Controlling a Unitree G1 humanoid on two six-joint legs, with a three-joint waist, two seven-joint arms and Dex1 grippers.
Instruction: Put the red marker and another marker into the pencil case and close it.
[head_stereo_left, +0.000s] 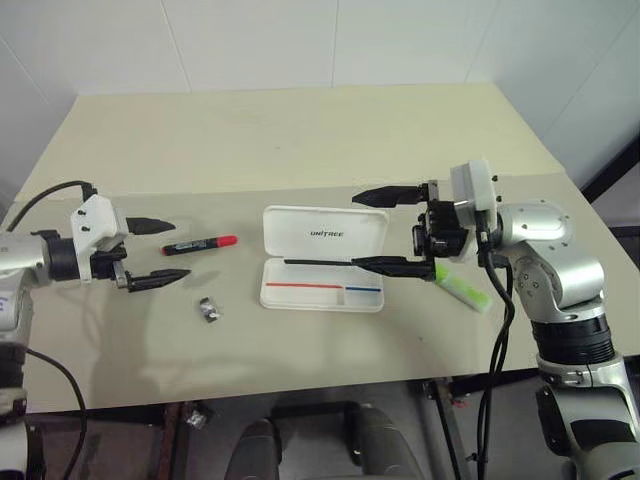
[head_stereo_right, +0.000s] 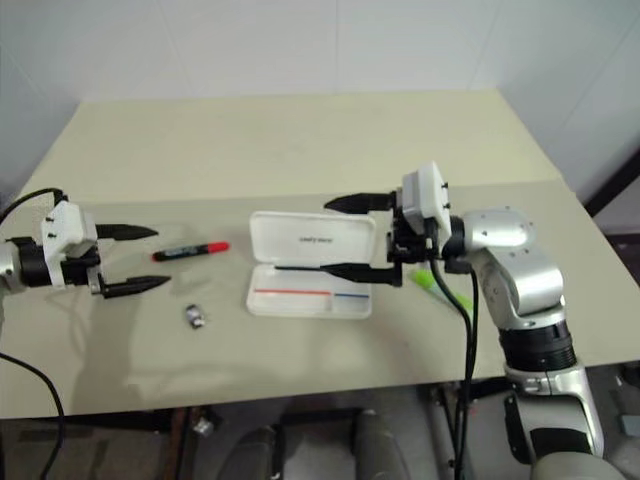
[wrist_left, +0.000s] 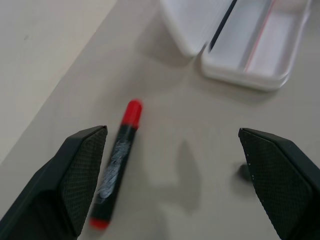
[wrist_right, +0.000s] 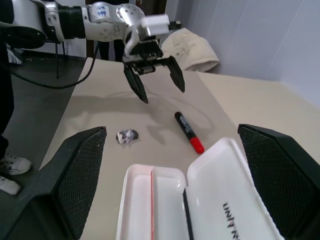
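On matte table (head_stereo_left: 300, 130) — glossy white pencil case (head_stereo_left: 325, 260).

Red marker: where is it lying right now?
The red marker lies on the table, left of the open pencil case, just ahead of the open left gripper, untouched.

The green highlighter (head_stereo_left: 463, 287) lies partly hidden behind the right gripper (head_stereo_left: 372, 228), most of its length showing. A small object (head_stereo_left: 209, 310) on the table (head_stereo_left: 300, 140) is too small to identify. The pencil case (wrist_right: 200, 210) is cut off by the right wrist view's edge.
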